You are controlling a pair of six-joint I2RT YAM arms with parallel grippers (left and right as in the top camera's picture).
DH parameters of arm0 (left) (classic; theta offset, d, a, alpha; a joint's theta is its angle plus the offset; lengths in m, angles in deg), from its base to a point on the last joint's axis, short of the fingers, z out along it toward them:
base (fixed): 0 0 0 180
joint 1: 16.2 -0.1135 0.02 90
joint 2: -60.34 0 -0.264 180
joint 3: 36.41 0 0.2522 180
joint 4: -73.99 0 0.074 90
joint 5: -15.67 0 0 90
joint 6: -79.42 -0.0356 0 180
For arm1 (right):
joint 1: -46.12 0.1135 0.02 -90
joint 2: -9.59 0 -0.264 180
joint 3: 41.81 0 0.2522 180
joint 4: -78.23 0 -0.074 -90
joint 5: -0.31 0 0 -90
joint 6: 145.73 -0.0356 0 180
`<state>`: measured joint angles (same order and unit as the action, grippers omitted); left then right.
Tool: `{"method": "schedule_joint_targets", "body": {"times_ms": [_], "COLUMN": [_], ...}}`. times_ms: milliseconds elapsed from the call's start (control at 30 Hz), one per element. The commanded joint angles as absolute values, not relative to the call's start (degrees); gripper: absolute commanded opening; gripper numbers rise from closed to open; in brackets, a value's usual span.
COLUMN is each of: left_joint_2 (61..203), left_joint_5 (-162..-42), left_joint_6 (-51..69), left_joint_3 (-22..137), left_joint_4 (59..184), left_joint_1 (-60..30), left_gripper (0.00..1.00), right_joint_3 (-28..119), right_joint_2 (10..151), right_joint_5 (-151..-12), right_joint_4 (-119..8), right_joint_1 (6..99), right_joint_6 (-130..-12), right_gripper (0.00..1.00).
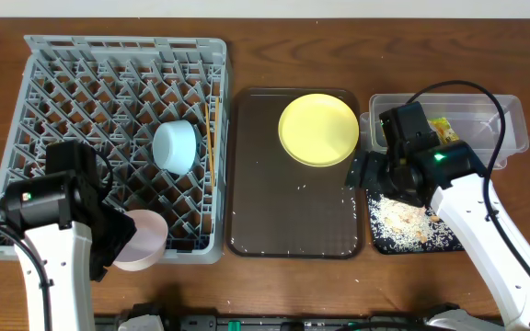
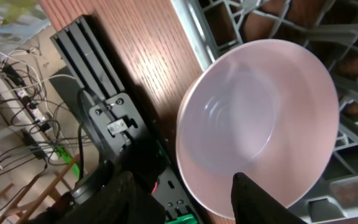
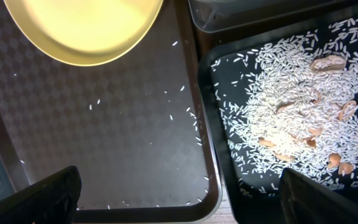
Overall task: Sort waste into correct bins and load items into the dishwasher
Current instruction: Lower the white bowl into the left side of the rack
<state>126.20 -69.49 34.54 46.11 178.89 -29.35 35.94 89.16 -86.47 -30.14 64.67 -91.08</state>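
Observation:
The grey dish rack (image 1: 63,74) holds a light-blue bowl (image 1: 175,145) and two chopsticks (image 1: 213,129). A pinkish-white bowl (image 1: 143,239) leans tilted at the rack's front edge. My left gripper (image 1: 118,244) is closing with the bowl's rim (image 2: 253,118) between its fingers (image 2: 191,199). The pale-yellow plate (image 1: 318,129) lies on the brown tray (image 1: 283,221). My right gripper (image 1: 364,173) is open and empty (image 3: 185,199) over the gap between the brown tray and the black tray (image 1: 380,241). Rice (image 3: 291,106) fills the black tray. The wrapper (image 1: 444,129) lies in the clear tub (image 1: 509,115). Cup and tissue are out of view.
Stray rice grains (image 3: 191,118) dot the brown tray (image 3: 104,137) near its right rim. Tan shell-like scraps (image 3: 328,62) lie among the rice. The table's front edge runs just below the rack and trays, with a black mount (image 2: 114,124) past it.

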Motion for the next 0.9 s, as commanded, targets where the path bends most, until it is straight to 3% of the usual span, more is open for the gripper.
{"method": "schedule_joint_targets", "body": {"times_ms": [0, 233, 267, 300, 333, 367, 633, 867], "left_joint_2": [126.03, 126.25, 126.23, 126.12, 126.12, 126.14, 126.18, 126.31], "left_joint_5": [-70.06, -70.93, -71.02, -71.19, -71.35, -71.37, -70.56, -57.77], "left_joint_6": [34.08, 34.74, 34.7, 34.7, 34.7, 34.7, 29.36, 23.46], "left_joint_3": [44.49, 36.77, 36.56, 36.58, 36.75, 36.97, 44.62, 47.16], "left_joint_4": [177.99, 173.31, 172.44, 172.18, 171.94, 171.8, 170.27, 167.83], "left_joint_1": [-29.8, -32.12, -33.28, -33.52, -33.61, -33.59, -33.52, -29.63], "left_gripper": [0.51, 0.47, 0.29, 0.19, 0.1, 0.08, 0.07, 0.07], "right_joint_3": [35.96, 35.96, 35.96, 35.96, 35.96, 35.96, 35.96, 35.96], "right_joint_2": [88.9, 88.9, 88.9, 88.9, 88.9, 88.9, 88.9, 88.9], "right_joint_5": [-86.27, -86.25, -86.27, -86.27, -86.25, -86.25, -86.25, -86.25], "right_joint_4": [-30.12, -30.1, -30.17, -30.32, -30.41, -30.38, -30.38, -30.45], "right_joint_1": [64.56, 64.56, 64.56, 64.56, 64.56, 64.56, 64.56, 64.56], "right_joint_6": [-90.31, -90.34, -90.34, -90.34, -90.34, -90.31, -89.7, -89.72], "right_gripper": [0.99, 0.99, 0.99, 0.99, 0.99, 0.99, 0.99, 0.99]}}
